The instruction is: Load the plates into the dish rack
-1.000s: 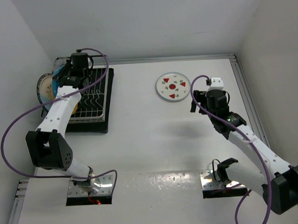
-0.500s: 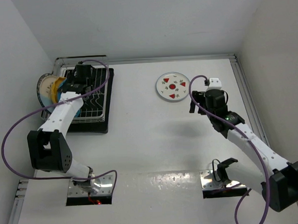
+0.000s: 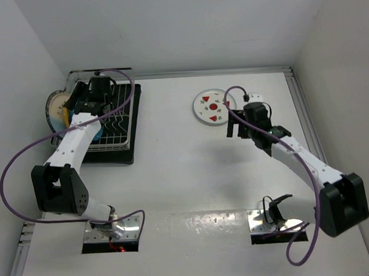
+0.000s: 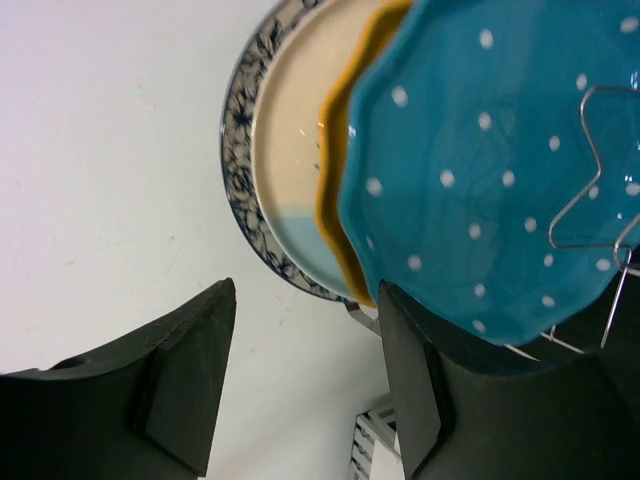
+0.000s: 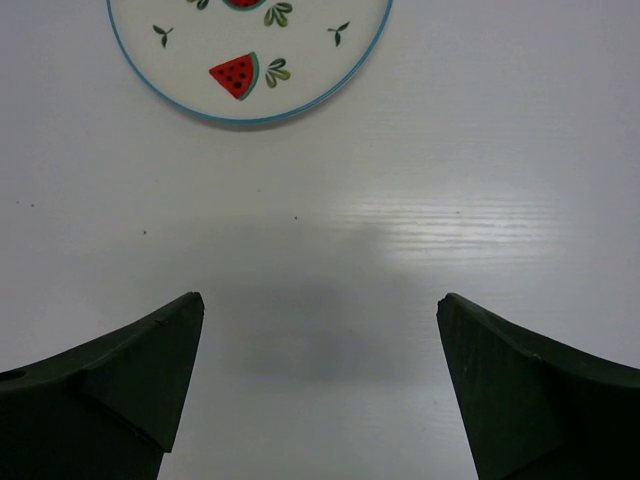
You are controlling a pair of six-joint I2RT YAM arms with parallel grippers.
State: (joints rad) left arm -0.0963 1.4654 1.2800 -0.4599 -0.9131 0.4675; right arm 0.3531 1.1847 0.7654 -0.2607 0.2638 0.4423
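While left gripper (image 4: 305, 300) gapes at round blue dotted plate (image 4: 480, 170) in silver wire rack (image 3: 117, 120), I see right gripper (image 5: 320, 300) gaping near white watermelon plate (image 5: 250, 45).

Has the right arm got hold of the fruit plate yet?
No: the fruit plate lies flat on the table, ahead of the right gripper, whose fingers stand open and empty.

The blue dotted plate (image 4: 480, 180) has a glossy glazed face, ceramic by the look, and the fruit plate (image 5: 250, 40) is smooth and glazed too. The rack (image 3: 117, 126) is thin bright metal wire. The white table (image 5: 420, 200) is smooth, with a soft sheen and a faint grain. The left gripper (image 4: 307, 290) and right gripper (image 5: 320, 296) are matt black — plastic, it seems.
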